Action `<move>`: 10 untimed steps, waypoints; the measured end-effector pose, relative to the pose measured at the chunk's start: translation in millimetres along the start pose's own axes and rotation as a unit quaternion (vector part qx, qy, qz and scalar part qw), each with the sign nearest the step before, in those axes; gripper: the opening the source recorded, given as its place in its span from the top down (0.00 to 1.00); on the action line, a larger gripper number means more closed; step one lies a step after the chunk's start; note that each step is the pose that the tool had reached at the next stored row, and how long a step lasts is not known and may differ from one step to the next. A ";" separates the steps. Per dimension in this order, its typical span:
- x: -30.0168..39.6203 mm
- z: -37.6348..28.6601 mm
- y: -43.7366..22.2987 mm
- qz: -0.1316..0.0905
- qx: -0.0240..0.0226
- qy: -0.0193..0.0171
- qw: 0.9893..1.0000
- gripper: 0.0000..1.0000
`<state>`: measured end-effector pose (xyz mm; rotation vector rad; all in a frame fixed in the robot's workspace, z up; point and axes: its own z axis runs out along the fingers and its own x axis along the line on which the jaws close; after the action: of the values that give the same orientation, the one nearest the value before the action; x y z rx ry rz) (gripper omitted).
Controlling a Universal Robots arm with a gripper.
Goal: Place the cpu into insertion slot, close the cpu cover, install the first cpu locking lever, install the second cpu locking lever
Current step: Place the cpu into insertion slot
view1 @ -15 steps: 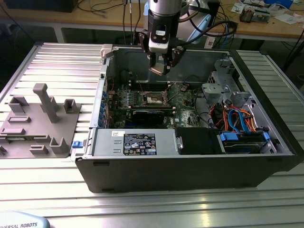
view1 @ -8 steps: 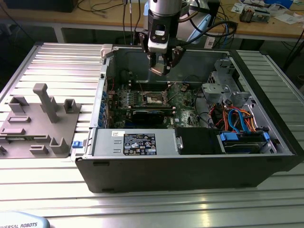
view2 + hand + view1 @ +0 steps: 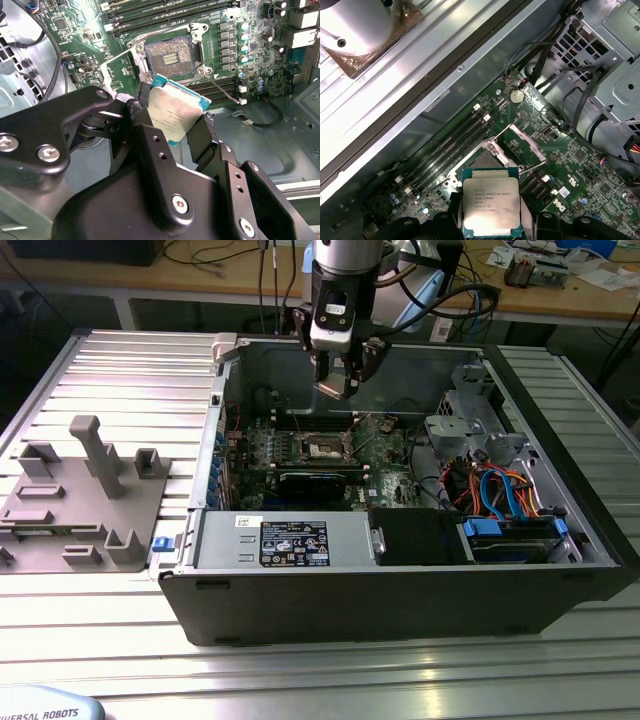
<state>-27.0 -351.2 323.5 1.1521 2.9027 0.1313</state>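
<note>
The cpu (image 3: 176, 114), a flat square chip with a silvery top and a teal edge, is gripped by its two sides in my gripper (image 3: 172, 120), which is shut on it. Black fingers (image 3: 200, 137) flank the chip. In the first wrist view the cpu (image 3: 491, 206) hangs above and just beside the insertion slot (image 3: 481, 161). The insertion slot (image 3: 169, 55) is a dark bare square with a metal rim on the green motherboard. The cpu cover (image 3: 119, 75) stands swung open beside it. A thin locking lever (image 3: 221, 91) sticks out, unlatched. In the exterior view my gripper (image 3: 341, 388) hovers over the slot (image 3: 325, 448).
The motherboard lies inside an open computer case (image 3: 400, 590). Long black memory slots (image 3: 165, 10) run on both sides of the socket. A drive cage with blue and orange cables (image 3: 500, 495) fills the exterior view's right. A grey fixture block (image 3: 90, 490) sits outside the case.
</note>
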 end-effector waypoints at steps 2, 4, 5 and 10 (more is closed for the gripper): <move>0.0 0.0 0.0 0.002 0.000 0.000 1.000 0.46; 0.0 0.1 0.0 0.004 0.000 0.000 1.000 0.46; 0.0 0.1 0.0 0.005 0.000 -0.001 1.000 0.46; 0.0 0.3 0.0 0.028 0.000 -0.003 1.000 0.46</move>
<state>-27.0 -351.2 323.2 1.2322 2.8666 0.1287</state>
